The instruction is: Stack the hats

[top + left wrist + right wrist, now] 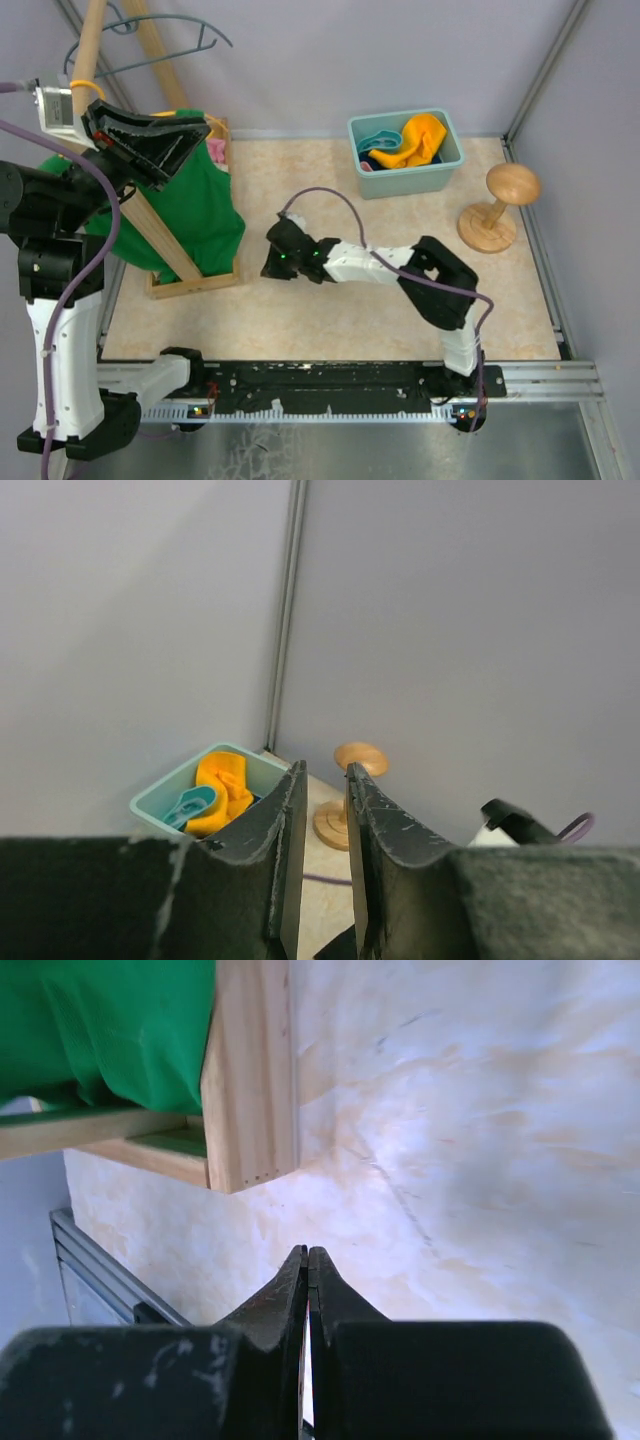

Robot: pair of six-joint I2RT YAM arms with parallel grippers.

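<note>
While hoisted high over the left side of the table (330, 310), left pincer (322, 770) partly released, fingers (290, 825) apart, nothing between them. Right pincer (308, 1252) clenched tight on nothing, low over bare table, just beside the wooden rack (250, 1070) carrying the green tank top (195, 210). Hats bundled in the teal bin (405, 183) at the far side: orange-yellow hat (420, 140) heaped on top, teal hat (380, 140) to its left, navy sliver (371, 157) and pink sliver (364, 167) barely showing at the bin's left end. Right of the bin, well apart from both pincers, wooden stand (498, 205) upright.
</note>
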